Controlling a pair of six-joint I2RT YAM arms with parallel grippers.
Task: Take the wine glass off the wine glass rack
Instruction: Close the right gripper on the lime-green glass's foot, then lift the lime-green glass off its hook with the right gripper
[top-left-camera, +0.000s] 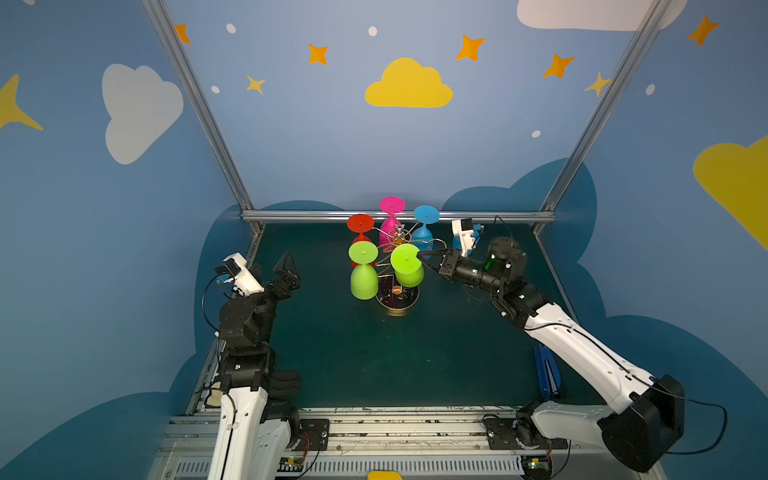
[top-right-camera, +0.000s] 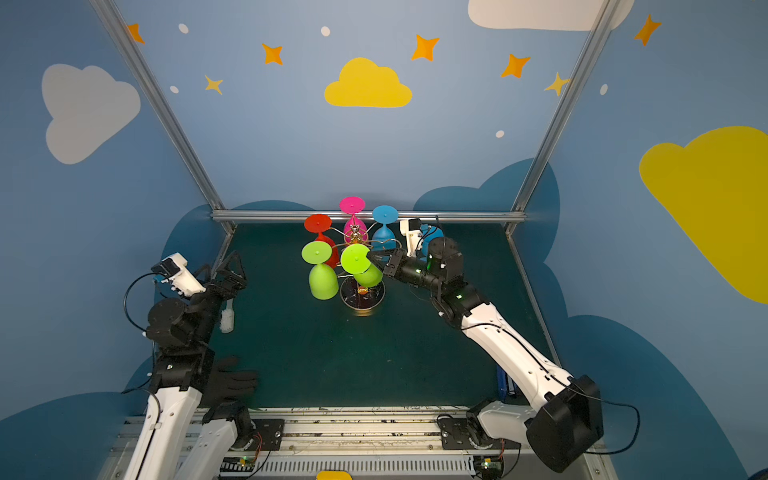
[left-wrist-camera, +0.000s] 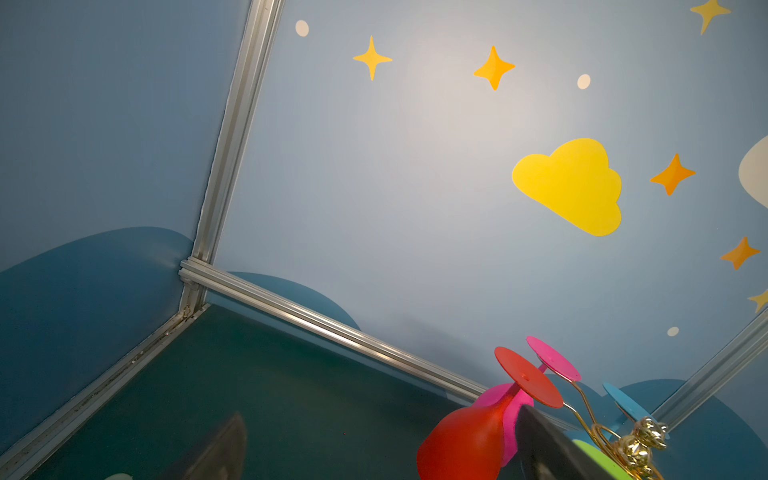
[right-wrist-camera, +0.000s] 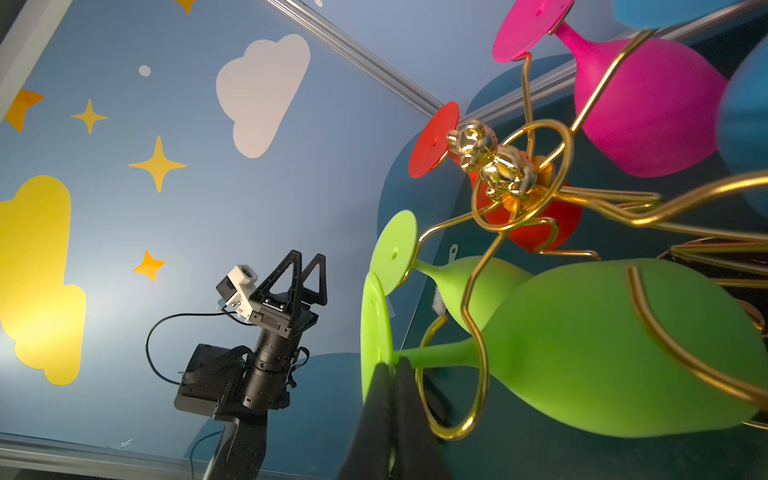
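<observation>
Inspection finding: no writing, label, brand mark, number or sign can be read in any of the views.

Green tabletop (top-left-camera: 353, 357): wine glass rack (top-left-camera: 391, 302) mid-back, blue object (top-left-camera: 546, 374) right edge, white brush (top-right-camera: 227, 319) left.
</observation>
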